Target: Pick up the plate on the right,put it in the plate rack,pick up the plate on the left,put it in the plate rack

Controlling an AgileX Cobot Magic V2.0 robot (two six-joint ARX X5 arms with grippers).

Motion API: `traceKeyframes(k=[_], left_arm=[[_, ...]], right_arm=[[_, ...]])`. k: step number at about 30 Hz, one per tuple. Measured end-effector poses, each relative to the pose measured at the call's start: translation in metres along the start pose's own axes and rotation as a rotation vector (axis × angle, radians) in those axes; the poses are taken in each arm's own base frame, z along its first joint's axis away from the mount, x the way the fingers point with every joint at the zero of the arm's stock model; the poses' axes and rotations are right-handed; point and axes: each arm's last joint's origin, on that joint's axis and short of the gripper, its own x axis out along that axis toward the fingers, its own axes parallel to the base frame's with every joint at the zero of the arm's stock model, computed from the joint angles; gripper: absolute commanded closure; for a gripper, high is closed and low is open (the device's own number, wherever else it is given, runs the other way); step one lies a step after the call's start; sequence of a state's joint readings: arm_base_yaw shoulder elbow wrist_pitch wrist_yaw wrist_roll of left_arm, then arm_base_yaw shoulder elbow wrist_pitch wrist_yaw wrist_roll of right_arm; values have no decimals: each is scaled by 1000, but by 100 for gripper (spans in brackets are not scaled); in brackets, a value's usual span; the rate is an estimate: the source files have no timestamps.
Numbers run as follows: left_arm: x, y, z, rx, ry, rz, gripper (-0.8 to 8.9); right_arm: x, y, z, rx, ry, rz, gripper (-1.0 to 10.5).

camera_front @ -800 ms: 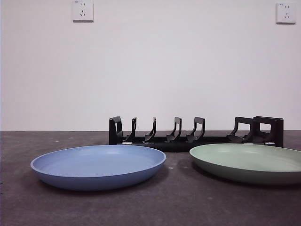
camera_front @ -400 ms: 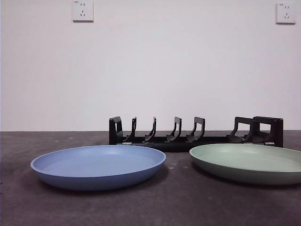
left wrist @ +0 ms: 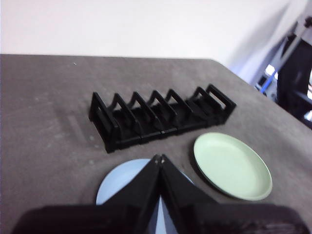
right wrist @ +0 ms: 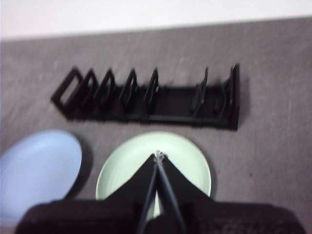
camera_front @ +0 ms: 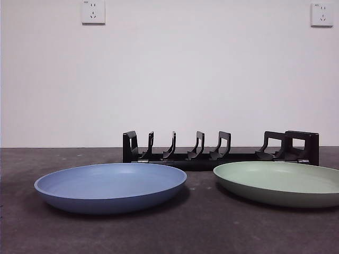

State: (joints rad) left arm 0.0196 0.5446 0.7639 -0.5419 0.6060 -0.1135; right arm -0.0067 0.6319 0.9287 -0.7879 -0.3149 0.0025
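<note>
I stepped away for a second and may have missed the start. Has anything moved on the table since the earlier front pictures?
Nothing visibly changed in the front view. The blue plate and green plate lie flat in front of the rack, which holds no plate. No arm shows there. The left gripper hangs shut above the blue plate, the right gripper shut above the green one.

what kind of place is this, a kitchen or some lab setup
Probably a lab or test bench, not a kitchen. A dark grey table stands against a bare white wall with power sockets, and only a black plate rack, a blue plate and a green plate sit on it.
</note>
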Motion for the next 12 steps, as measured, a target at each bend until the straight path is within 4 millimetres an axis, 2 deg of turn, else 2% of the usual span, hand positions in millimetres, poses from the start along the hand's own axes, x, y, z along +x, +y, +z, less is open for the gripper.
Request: traceKeyframes(k=[7, 12], left_arm=[[-12, -14, 22, 61, 69, -24, 820], [-10, -18, 23, 75, 103, -62, 820]], right_arm=[[-7, 4, 17, -19, 123, 64, 958], [-9, 5, 16, -19, 147, 83, 957]])
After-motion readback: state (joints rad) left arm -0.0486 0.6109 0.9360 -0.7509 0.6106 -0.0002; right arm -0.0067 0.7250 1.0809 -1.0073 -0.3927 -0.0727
